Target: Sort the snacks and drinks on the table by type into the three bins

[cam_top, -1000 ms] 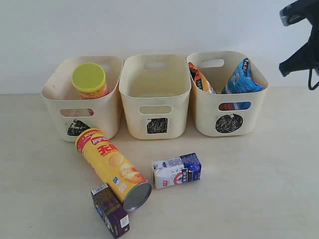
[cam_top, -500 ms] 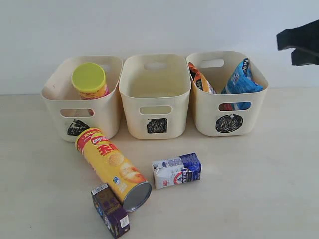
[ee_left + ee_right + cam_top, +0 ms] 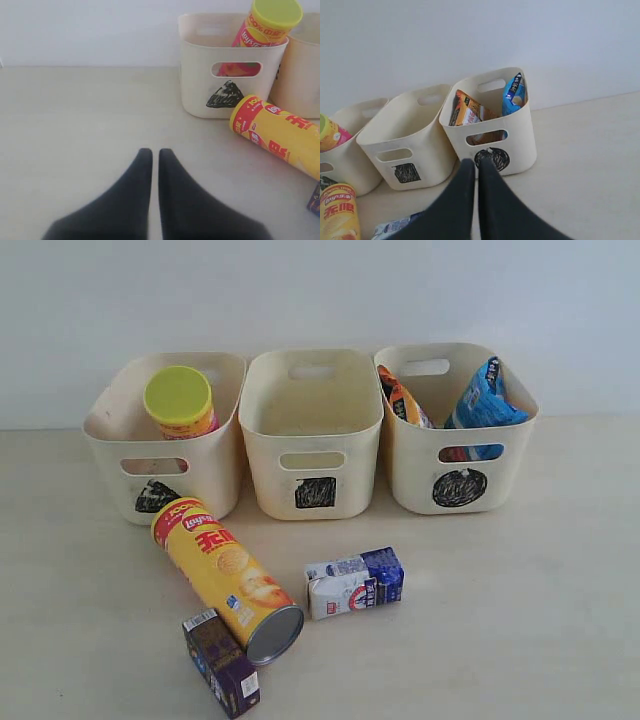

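Here, the left gripper (image 3: 151,150) has its two black fingers pressed together, with nothing between them, above the pale beige wood-grain table (image 3: 75,125). Well apart from its tips, the yellow chip canister with red logo (image 3: 280,140) lies on its side. Its lid end is near the cream plastic bin with a black triangle mark (image 3: 200,75), where the pink canister with lime-yellow lid (image 3: 265,25) stands.

The right gripper (image 3: 471,161) is also closed and holds nothing. Its tips point at the cream bin with a circle mark (image 3: 520,135), which contains the orange-brown crinkly bag (image 3: 465,112) and the blue crinkly bag (image 3: 512,95).

In the exterior view, the blue and white box-shaped carton (image 3: 355,582) lies in front of the bin with a square mark (image 3: 265,470). The dark purple-black carton (image 3: 222,662) lies just beside the yellow canister's metal end.
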Robot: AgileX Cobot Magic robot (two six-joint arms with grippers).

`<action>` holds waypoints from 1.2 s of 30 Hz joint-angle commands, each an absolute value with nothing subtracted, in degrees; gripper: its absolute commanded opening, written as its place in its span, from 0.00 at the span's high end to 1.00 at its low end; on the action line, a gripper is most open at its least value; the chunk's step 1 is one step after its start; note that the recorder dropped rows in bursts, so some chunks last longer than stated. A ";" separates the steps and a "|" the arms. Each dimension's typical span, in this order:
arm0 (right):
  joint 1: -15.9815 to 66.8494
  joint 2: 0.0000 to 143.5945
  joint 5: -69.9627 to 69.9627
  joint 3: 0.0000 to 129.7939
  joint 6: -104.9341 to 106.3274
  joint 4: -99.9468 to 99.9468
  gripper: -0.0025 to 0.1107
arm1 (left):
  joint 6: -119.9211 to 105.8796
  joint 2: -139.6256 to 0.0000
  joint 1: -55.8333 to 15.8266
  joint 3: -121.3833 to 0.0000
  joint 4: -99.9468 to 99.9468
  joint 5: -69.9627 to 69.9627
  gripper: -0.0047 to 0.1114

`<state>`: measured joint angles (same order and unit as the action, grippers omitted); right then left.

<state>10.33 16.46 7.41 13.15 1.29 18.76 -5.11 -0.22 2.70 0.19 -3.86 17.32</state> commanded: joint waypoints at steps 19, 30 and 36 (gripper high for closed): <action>10.33 3.92 1.90 0.00 15.06 15.94 0.98 | -4.56 0.00 2.83 0.00 -3.91 16.27 0.93; 10.33 3.92 1.42 0.00 14.76 15.94 0.98 | -6.63 0.00 2.83 0.00 -2.51 3.71 0.93; 10.33 3.92 0.00 0.00 15.53 15.94 0.98 | 7.75 0.00 2.83 0.00 -2.51 -9.53 0.93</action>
<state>10.33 4.11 0.96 0.20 14.77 16.41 -0.80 -0.22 2.70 0.19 -2.16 -2.91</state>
